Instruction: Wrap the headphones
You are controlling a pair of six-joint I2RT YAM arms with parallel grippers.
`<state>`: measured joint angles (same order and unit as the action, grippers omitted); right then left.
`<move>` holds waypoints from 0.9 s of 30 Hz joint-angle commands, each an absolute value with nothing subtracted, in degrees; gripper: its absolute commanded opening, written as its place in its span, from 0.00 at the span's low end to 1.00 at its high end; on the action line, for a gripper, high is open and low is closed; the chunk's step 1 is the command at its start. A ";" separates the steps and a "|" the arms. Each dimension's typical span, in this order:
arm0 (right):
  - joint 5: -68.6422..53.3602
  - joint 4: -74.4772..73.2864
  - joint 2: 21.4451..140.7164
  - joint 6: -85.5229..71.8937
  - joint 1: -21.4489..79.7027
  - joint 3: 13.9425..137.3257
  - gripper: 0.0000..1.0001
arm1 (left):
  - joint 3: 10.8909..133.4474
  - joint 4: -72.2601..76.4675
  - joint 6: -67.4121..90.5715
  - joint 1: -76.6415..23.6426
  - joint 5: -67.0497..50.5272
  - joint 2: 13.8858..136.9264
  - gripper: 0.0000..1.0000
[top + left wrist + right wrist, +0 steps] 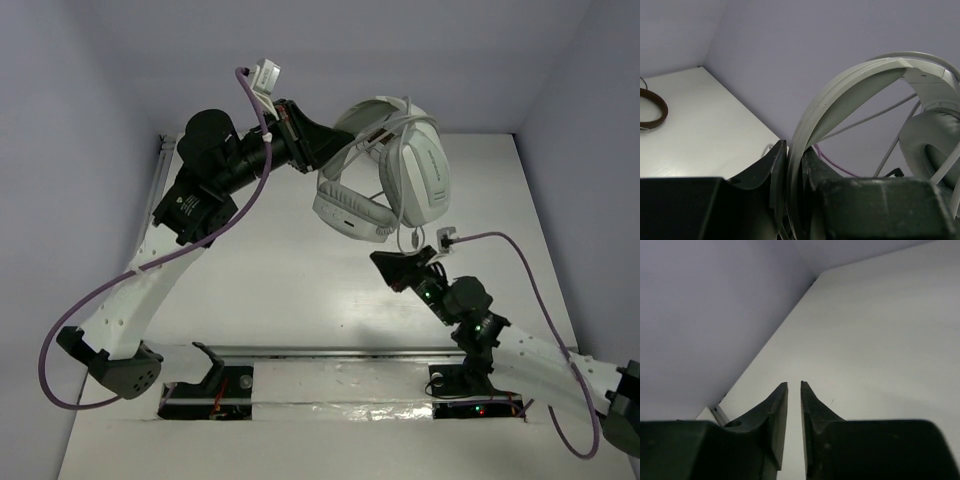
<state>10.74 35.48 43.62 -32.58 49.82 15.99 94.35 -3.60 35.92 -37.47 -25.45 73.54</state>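
Observation:
The white headphones (400,170) hang in the air over the back middle of the table. My left gripper (335,152) is shut on their headband, and in the left wrist view (795,150) the grey headband (840,95) runs up from between the jaws to a padded earcup (932,150) at the right. The thin light-grey cable (408,236) crosses the earcups and hangs in a short loop below; it also shows in the left wrist view (870,118). My right gripper (388,263) sits just below that loop, its jaws a narrow gap apart with nothing between them (794,386).
A brown ring-shaped thing (652,107) lies on the table at the left of the left wrist view. Grey walls stand at the back and both sides. A metal rail (330,352) and the arm bases run along the near edge.

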 commanded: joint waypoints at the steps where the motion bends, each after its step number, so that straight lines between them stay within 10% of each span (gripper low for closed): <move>1: 19.59 28.76 34.93 -34.37 49.39 13.36 0.19 | 100.62 -2.45 37.62 -37.35 -23.30 73.30 0.00; 6: 15.75 19.35 27.78 -33.23 49.39 17.13 0.14 | 102.74 -4.04 36.30 -37.35 -22.33 74.88 0.00; 15: 17.75 8.37 27.95 -31.29 49.39 23.37 0.41 | 104.06 -5.97 35.60 -36.83 -22.33 74.45 0.00; 21: 23.90 1.67 27.42 -29.97 49.39 28.47 0.21 | 104.77 -7.38 34.80 -36.83 -21.35 73.65 0.00; 27: 24.18 9.22 29.88 -25.32 49.39 27.33 0.56 | 104.85 -7.38 35.33 -36.83 -21.97 73.21 0.00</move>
